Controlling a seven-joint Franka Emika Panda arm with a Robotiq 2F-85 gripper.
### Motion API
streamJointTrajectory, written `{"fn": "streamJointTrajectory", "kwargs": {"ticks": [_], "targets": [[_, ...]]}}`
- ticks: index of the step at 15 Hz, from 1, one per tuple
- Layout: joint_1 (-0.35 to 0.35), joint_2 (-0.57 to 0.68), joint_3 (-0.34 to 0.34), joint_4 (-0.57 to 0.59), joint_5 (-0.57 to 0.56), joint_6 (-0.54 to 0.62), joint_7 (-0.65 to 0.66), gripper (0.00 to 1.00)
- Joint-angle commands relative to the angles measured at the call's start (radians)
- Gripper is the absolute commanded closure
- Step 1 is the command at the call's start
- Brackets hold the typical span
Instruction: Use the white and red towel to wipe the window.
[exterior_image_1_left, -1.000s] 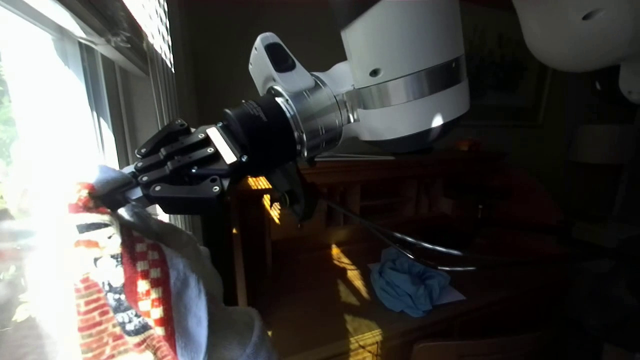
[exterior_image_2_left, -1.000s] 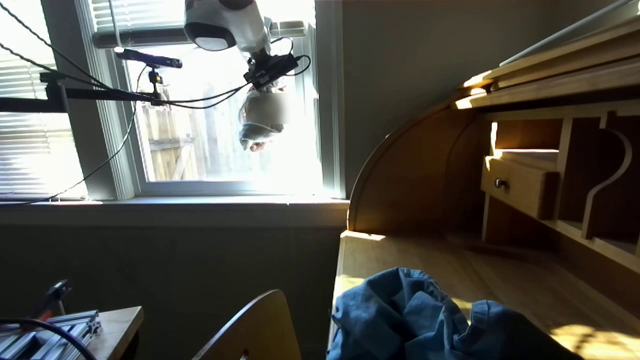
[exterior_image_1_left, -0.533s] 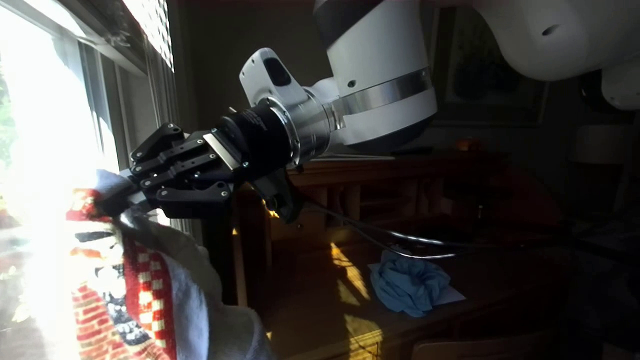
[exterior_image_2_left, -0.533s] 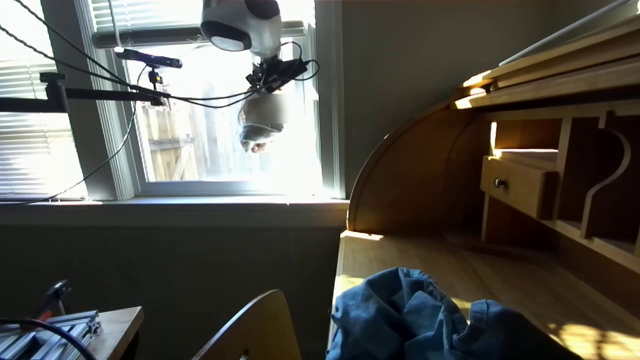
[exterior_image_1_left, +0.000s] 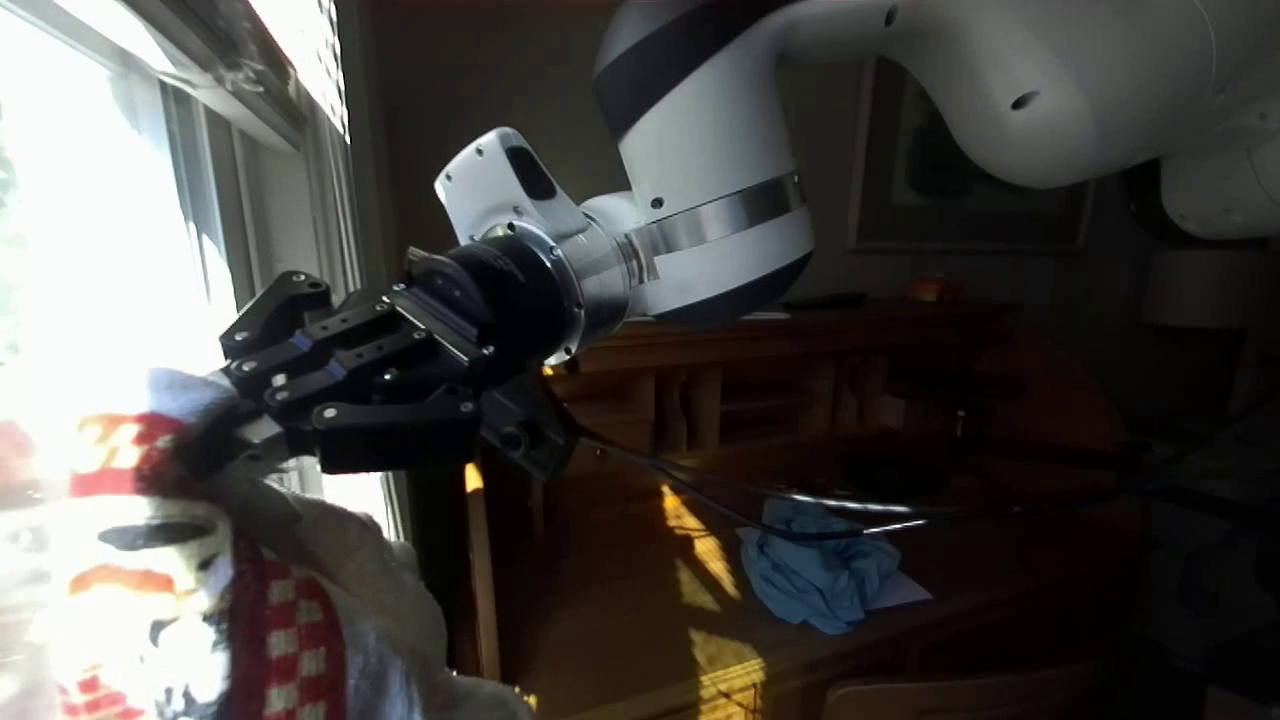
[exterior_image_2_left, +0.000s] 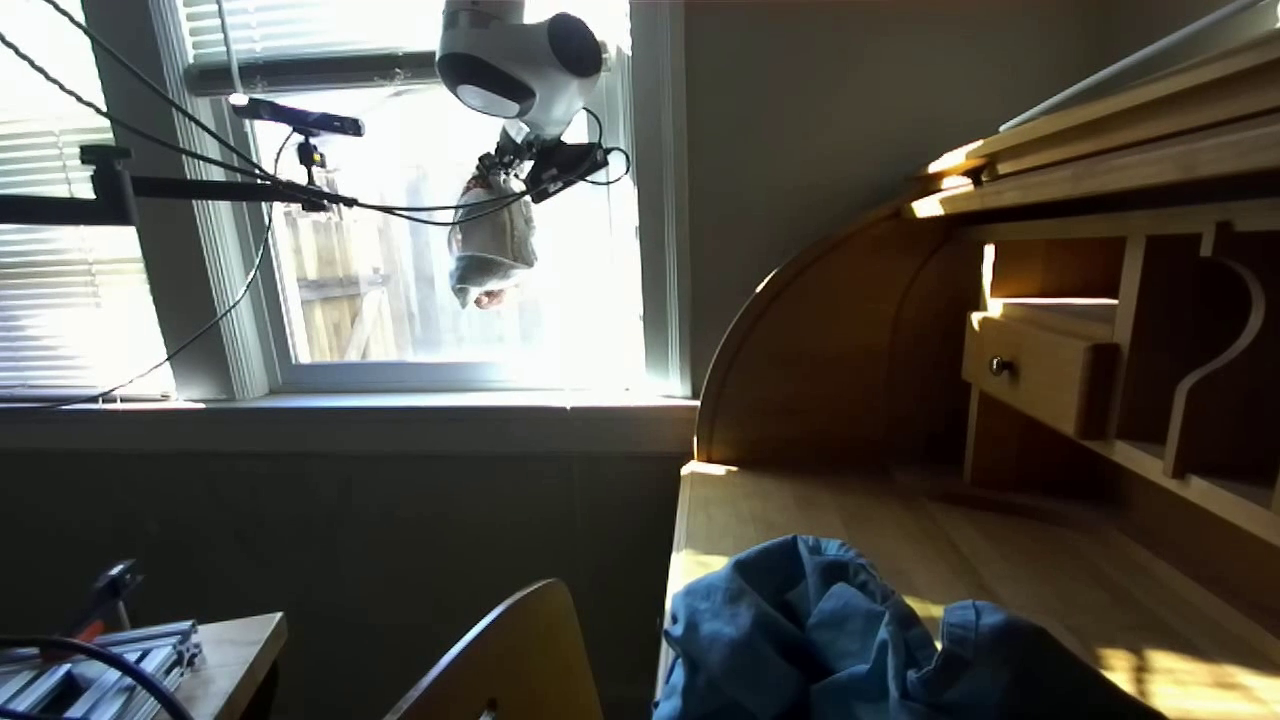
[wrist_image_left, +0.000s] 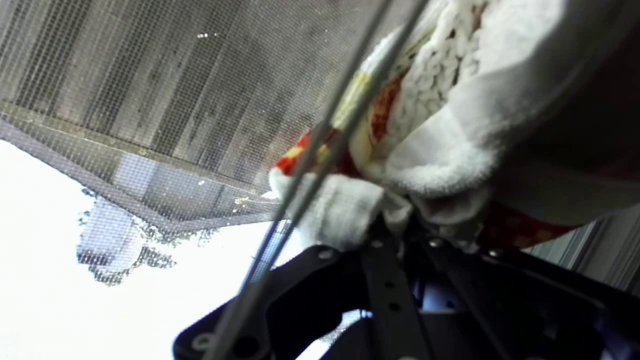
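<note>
Wrist view shows the pincer (wrist_image_left: 406, 231) pinching a bunched fold of the white and red towel (wrist_image_left: 445, 135), its jaws brought together on the fabric. From that grip the towel spreads up and to the right, while to the pincer's upper left a fine mesh (wrist_image_left: 280, 85) lies in front of wooden boards (wrist_image_left: 110, 80). In both exterior views the towel hangs down from the pincer; its red-and-white checks and dark print show, partly washed out by glare. Behind pincer and towel, in an exterior view, is the window (exterior_image_2_left: 370, 260), very bright; whether the towel touches the glass cannot be told. Above the pincer and to its left are blind slats (exterior_image_2_left: 290, 30), and well below it runs the sill (exterior_image_2_left: 450, 402). A slim dark device (exterior_image_2_left: 300, 117) is to the pincer's left. The white arm (exterior_image_1_left: 715, 200) leads up from the pincer, away from the window. Well below the pincer and to its right, crumpled blue cloth (exterior_image_2_left: 790, 630) lies on the partly sunlit counter (exterior_image_2_left: 830, 505); a chair back (exterior_image_2_left: 530, 650) is also below the pincer.
</note>
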Motion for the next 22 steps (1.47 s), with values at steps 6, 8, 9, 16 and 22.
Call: {"fn": "streamJointTrajectory", "kwargs": {"ticks": [6,8,9,16,22], "targets": [[0.112,-0.028,-0.108,0.009,0.031,0.138,0.130,0.97],[0.125,-0.056,-0.117,-0.017,0.021,0.202,0.160,0.97],[0.129,-0.071,-0.119,-0.033,0.018,0.233,0.171,0.97],[0.132,-0.136,-0.107,-0.118,0.017,0.490,0.236,0.97],[0.111,-0.113,-0.095,-0.107,0.007,0.454,0.233,0.97]]}}
